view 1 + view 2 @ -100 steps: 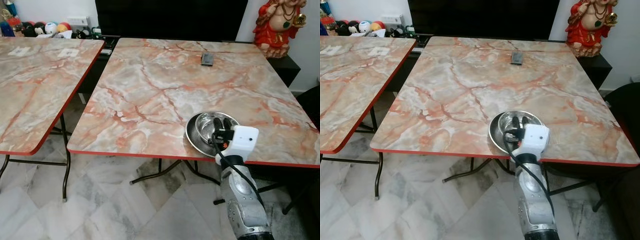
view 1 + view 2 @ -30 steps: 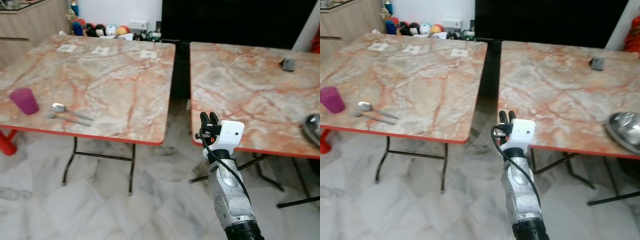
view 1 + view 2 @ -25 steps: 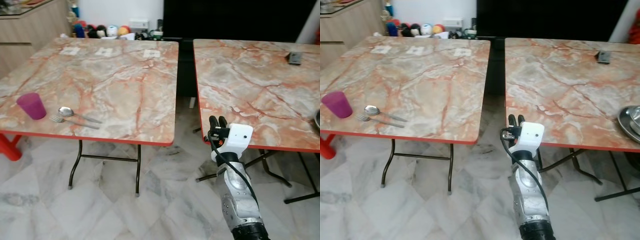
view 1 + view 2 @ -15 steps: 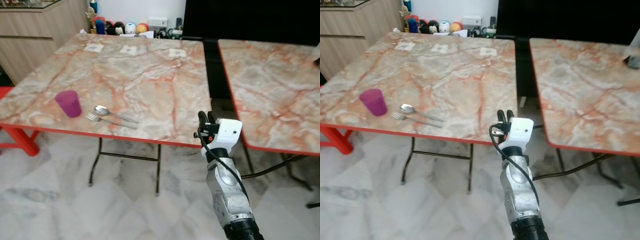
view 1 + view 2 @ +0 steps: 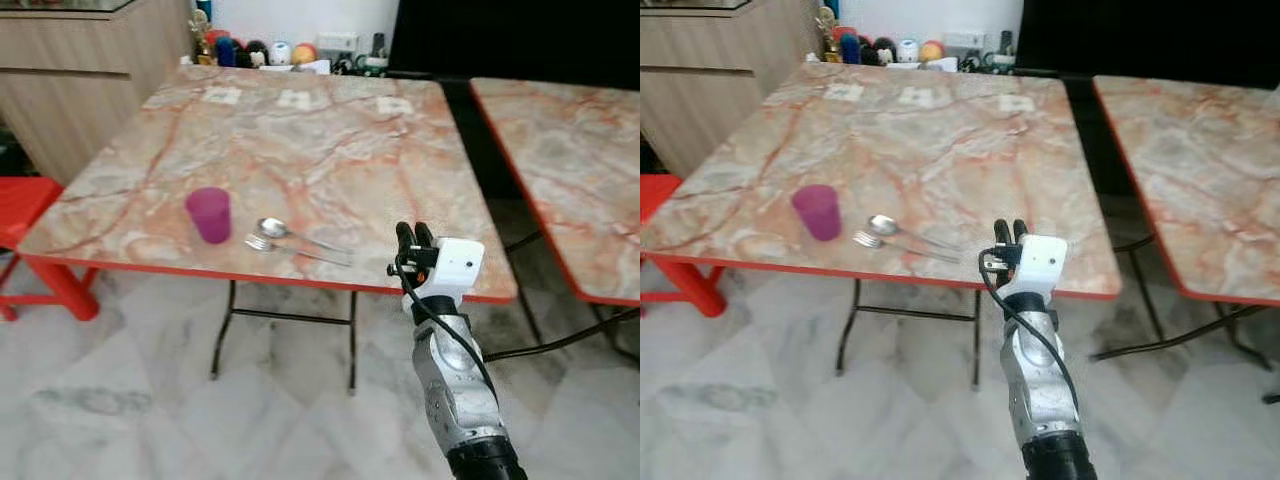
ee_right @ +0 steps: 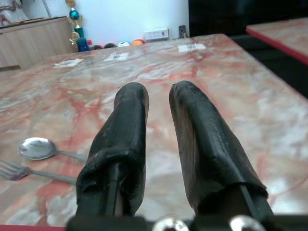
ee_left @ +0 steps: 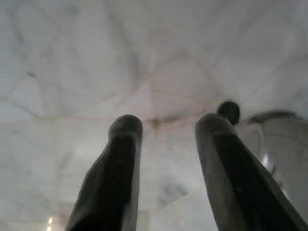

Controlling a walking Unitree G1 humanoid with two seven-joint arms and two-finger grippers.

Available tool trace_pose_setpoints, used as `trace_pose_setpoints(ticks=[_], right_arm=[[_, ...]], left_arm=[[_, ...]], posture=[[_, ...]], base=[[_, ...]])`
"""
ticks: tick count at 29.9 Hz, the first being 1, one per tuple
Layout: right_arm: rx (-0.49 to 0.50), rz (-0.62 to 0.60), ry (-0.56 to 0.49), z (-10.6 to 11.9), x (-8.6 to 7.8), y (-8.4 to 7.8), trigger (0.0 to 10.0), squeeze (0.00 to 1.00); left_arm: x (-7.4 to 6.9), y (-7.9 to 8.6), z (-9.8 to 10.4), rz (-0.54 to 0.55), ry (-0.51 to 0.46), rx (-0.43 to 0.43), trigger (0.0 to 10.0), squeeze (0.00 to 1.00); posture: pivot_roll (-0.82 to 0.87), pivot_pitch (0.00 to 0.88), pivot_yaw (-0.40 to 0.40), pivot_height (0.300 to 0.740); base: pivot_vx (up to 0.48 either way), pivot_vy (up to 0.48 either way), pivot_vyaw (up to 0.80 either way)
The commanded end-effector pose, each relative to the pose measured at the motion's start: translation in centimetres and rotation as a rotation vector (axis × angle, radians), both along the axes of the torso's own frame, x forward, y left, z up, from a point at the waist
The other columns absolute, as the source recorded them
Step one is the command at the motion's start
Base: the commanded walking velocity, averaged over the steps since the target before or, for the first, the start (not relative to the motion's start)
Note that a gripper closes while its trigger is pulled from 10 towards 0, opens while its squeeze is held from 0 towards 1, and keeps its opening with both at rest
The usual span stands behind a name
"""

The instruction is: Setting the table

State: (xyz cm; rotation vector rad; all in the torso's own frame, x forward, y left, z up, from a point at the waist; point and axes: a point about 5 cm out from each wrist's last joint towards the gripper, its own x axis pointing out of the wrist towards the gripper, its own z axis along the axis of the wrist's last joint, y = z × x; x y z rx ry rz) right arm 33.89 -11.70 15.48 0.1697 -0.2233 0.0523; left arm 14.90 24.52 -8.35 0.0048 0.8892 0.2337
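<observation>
A purple cup (image 5: 208, 214) stands near the front edge of the marble-pattern table (image 5: 330, 150) before me. Just right of the cup lie a spoon (image 5: 272, 228) and a fork (image 5: 258, 243), side by side; the right wrist view also shows this spoon (image 6: 36, 147) and fork (image 6: 12, 169). My right gripper (image 5: 413, 232) is raised at the table's front edge, right of the cutlery and apart from it, open by a narrow gap with nothing in it. My left gripper (image 7: 168, 125) hangs over the floor, fingers apart and empty.
A second marble table (image 5: 570, 150) stands to the right across a dark gap. A red stool (image 5: 30, 200) and a wooden cabinet (image 5: 80, 80) are on the left. Toys (image 5: 260, 50) line the back wall. White floor tiles (image 5: 150, 400) lie in front.
The camera has swung left: the table with the metal bowl has slid off to the right, and the cup table is now in front. My right gripper left the bowl behind.
</observation>
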Motion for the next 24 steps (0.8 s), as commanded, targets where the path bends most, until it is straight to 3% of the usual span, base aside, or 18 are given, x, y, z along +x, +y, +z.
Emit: trace_pose_setpoints(ticks=[1,14,24], right_arm=[[0.006,-0.010,-0.006,0.06,-0.02,-0.16,10.0,0.00],[0.009,-0.011,-0.005,0.03,-0.02,-0.14,10.0,0.00],[0.011,-0.009,-0.006,0.01,0.04,-0.11,10.0,0.00]], left_arm=[[-0.64,0.30,-0.21,0.020,0.026,0.002,10.0,0.00],[-0.74,0.45,-0.20,0.020,0.026,0.004,10.0,0.00],[-0.75,0.84,-0.07,0.014,0.023,0.009,10.0,0.00]], posture=[[0.11,0.151,-0.020,0.740],[0.11,0.152,-0.017,0.740],[0.11,0.154,-0.018,0.740]], base=[[0.000,0.394,0.00],[0.000,0.349,0.00],[0.000,0.000,0.00]])
